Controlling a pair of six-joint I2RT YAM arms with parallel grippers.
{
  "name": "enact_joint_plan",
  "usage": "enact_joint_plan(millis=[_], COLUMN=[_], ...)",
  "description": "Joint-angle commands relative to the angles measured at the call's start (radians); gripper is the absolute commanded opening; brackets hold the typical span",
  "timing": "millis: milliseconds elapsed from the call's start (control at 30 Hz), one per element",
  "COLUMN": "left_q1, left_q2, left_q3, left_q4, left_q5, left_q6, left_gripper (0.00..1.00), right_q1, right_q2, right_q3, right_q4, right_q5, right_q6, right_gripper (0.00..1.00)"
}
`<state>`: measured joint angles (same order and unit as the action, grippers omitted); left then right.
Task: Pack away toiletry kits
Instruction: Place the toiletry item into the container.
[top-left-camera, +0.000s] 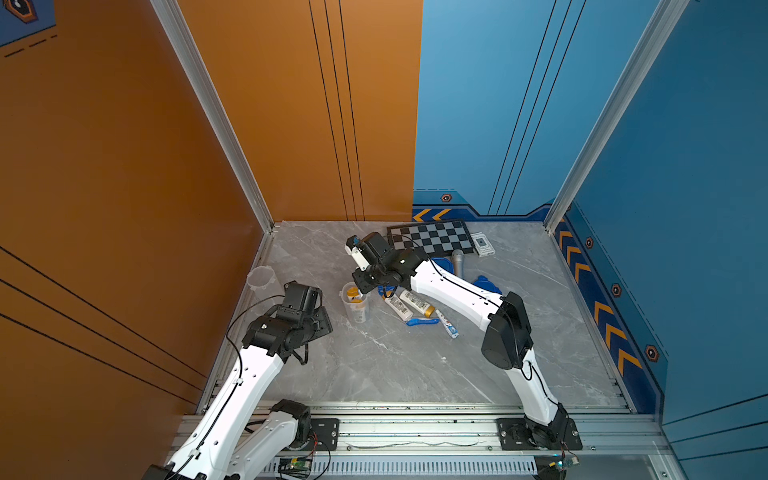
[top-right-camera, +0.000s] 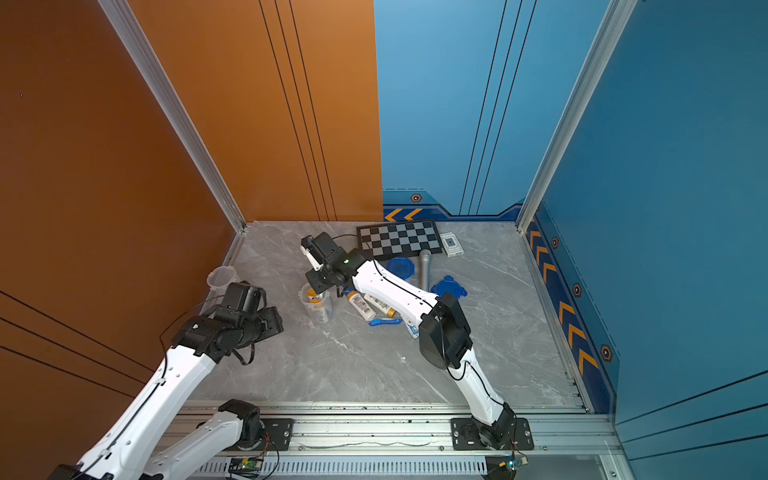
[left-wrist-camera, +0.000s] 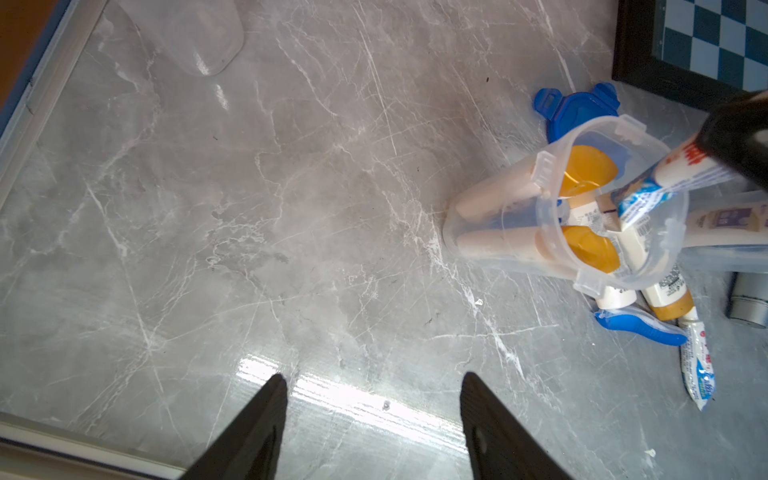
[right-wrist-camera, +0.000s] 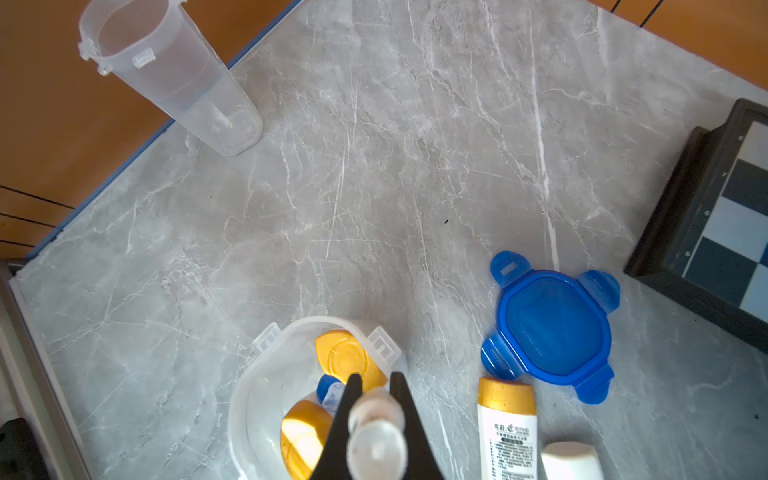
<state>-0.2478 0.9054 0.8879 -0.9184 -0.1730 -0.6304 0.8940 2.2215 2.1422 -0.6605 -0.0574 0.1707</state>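
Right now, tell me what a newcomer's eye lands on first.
The clear cup mid-table, with two yellow-capped bottles inside, and the right gripper shut on a toothpaste tube angled at its mouth. Beside it, a blue lid lies flat, and an empty cup stands by the orange wall.

Filled cup (top-left-camera: 355, 305) mid-table, two bottles (right-wrist-camera: 351, 357) standing inside, held toothpaste tube (left-wrist-camera: 648, 187) over its mouth. Empty cup (top-left-camera: 261, 281) left of it, by the wall. Right of it: loose bottles (top-left-camera: 417, 302) lying flat, with toothbrush (top-left-camera: 422, 322) and loose toothpaste tube (top-left-camera: 449, 326) in front of them. Chessboard (top-left-camera: 432, 237) at back; microphone (top-right-camera: 424, 266) before it, flanked by left lid (top-right-camera: 401, 268) and right lid (top-right-camera: 449, 287).
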Motion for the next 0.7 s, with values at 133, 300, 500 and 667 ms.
enact_joint_plan(millis=[133, 300, 500, 667], left_q1=[0.05, 0.071, 0.088, 0.087], left_q2=[0.01, 0.023, 0.045, 0.067], left_q3=[0.006, 0.015, 0.029, 0.046], left_q4=[-0.024, 0.001, 0.014, 0.021], left_q5=[0.007, 0.028, 0.045, 0.062], left_q6=[0.016, 0.038, 0.058, 0.084], left_gripper=[0.68, 0.68, 0.69, 0.69], right_q1=[0.019, 0.027, 0.021, 0.01], right_q2=[-0.011, -0.033, -0.059, -0.1], right_q3=[-0.043, -0.1, -0.119, -0.114], right_q4=[0.02, 0.056, 0.076, 0.073], right_q5=[0.078, 0.063, 0.053, 0.055], right_q6=[-0.105, -0.106, -0.09, -0.056], right_gripper=[0.06, 0.26, 0.43, 0.45])
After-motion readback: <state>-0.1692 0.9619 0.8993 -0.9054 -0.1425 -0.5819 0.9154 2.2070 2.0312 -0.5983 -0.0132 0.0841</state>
